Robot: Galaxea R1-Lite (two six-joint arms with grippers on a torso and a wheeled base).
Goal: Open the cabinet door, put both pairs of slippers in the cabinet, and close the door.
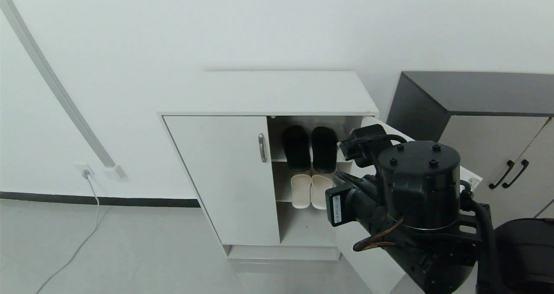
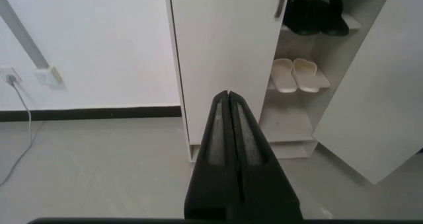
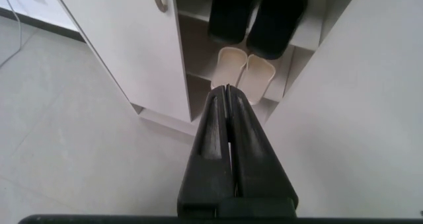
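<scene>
inside cabinet (image 1: 277,92): black slippers (image 1: 309,149) on upper shelf, white slippers (image 1: 311,191) on shelf below. rt door (image 2: 380,98) wide open. l gripper (image 2: 228,98), r gripper (image 3: 227,92): fingers pressed together, nothing held, facing cabinet.

Opening: the right half of the cabinet (image 1: 277,95) stands open at frame centre, reachable from the front.
Top shelf: taken up by the black slippers (image 1: 310,149).
Middle shelf: white slippers (image 1: 311,191) sit at its front edge.
Bottom compartment (image 1: 305,224): bare board, room to enter.
Left door (image 1: 225,177): shut, blocking the left half.
Right door (image 1: 368,263): swung out toward lower right, walling that side.
Right arm (image 1: 415,190): in front of that door, overlapping the opening's right edge.
Floor (image 1: 130,250): open at lower left, crossed by a cable (image 1: 82,237).
</scene>
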